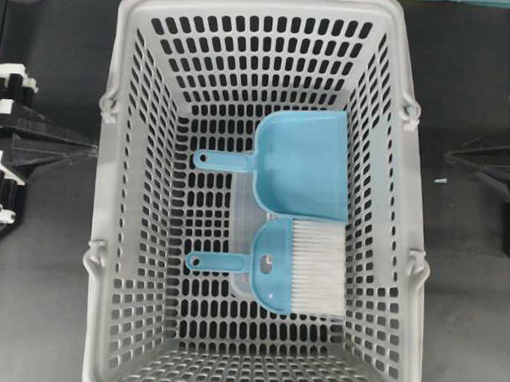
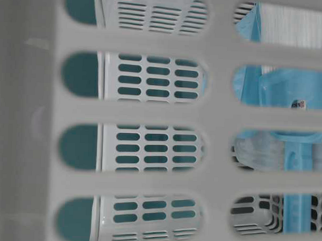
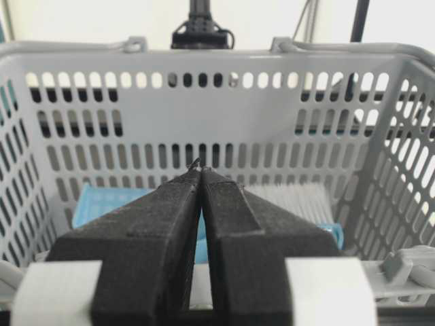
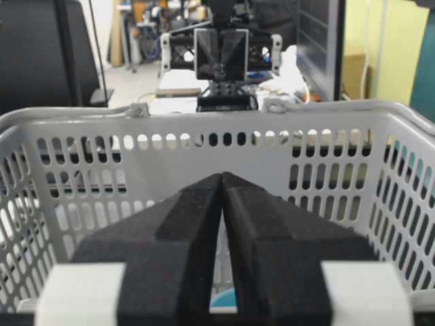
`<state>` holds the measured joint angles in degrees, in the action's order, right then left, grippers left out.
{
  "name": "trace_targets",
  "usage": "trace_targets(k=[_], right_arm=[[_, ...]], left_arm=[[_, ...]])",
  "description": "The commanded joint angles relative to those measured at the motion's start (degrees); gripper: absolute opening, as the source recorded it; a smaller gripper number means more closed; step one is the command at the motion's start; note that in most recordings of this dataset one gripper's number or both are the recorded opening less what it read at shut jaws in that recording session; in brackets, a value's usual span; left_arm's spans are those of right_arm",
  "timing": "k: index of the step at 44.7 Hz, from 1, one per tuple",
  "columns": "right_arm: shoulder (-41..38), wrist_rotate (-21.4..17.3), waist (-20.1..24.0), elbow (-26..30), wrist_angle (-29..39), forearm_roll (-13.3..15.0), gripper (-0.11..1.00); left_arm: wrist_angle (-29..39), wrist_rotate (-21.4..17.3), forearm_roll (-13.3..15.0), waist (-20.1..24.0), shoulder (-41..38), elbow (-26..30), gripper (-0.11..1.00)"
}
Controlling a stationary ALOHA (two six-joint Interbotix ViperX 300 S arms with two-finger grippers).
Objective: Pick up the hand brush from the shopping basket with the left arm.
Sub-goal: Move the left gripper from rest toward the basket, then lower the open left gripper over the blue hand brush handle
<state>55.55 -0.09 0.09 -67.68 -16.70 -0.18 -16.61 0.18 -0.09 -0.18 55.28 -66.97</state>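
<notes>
Lying ahead of and below the closed left black foam pincer (image 3: pixel 200 170), the light-blue plastic white-bristled hand brush (image 1: pixel 279 266) is inside the light-grey slotted plastic shopping basket (image 1: pixel 122 236), thin handle pointed toward that nearer arm.

Dark tabletop (image 1: pixel 38 317); yellow-green wall (image 4: pixel 391 51) behind a cluttered room.

Light-blue hand brush (image 1: pixel 273 264) (white bristles)

A light-blue dustpan (image 1: pixel 303 163) lies flat, handle pointing left.
</notes>
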Motion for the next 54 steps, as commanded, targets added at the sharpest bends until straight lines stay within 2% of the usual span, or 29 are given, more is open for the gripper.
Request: trace_targets(k=[1,4,7,12,14,17,22,25,32,38,43,47,50,54], right_arm=[[-0.79,-0.35,-0.18,1.14,-0.44,-0.26,0.00],[-1.23,-0.53,-0.26,1.14,0.18,-1.23,0.04],[-1.58,-1.23,-0.26,1.14,1.05,-1.67,0.12],[-1.67,-2.11,-0.26,1.14,1.32,-1.58,0.36],[-1.58,-2.02,-0.26,1.14,1.32,-1.58,0.45],[-1.49,-1.93,-0.26,1.32,1.32,-1.49,0.51],[-1.41,-2.02,-0.26,1.32,1.58,-1.49,0.45],[-1.32,-2.11,-0.26,1.32,1.76,-1.49,0.38],[-1.23,-2.20,-0.09,1.58,1.76,-1.49,0.12],[-1.05,-2.29,0.18,2.37,1.93,-1.49,0.02],[-1.05,-2.29,0.09,2.72,4.22,-1.49,0.04],[-0.97,-2.37,0.09,2.99,7.21,-1.49,0.12],[-0.97,-2.37,0.09,3.16,9.23,-1.58,0.25],[-0.79,-2.29,0.09,3.60,10.20,-1.49,0.50]], left_arm=[[-0.18,1.23,-2.37,0.18,-0.79,1.32,0.06],[0.09,2.11,-2.46,0.26,-1.05,1.41,0.01],[0.44,2.46,-2.37,0.26,-1.14,1.32,0.01],[1.41,2.64,-2.46,0.18,-0.79,1.32,0.01],[1.67,2.55,-2.46,0.09,-0.70,1.41,0.03],[1.93,2.55,-2.46,0.00,-0.62,1.49,0.11],[5.45,2.64,-2.46,0.00,-1.23,3.43,0.31],[12.92,2.46,-2.46,0.00,-2.99,6.68,0.37],[27.33,2.20,-2.37,-0.97,-7.29,15.64,0.25],[35.16,1.85,-2.46,-2.20,-11.16,23.38,0.09],[43.07,2.02,-2.46,-2.90,-16.08,29.97,0.05],[49.57,2.55,-2.37,-3.08,-20.83,35.33,0.07],[53.26,2.37,-2.46,-3.87,-24.35,38.85,0.14],[55.28,2.46,-2.46,-4.31,-28.30,42.01,0.32]])
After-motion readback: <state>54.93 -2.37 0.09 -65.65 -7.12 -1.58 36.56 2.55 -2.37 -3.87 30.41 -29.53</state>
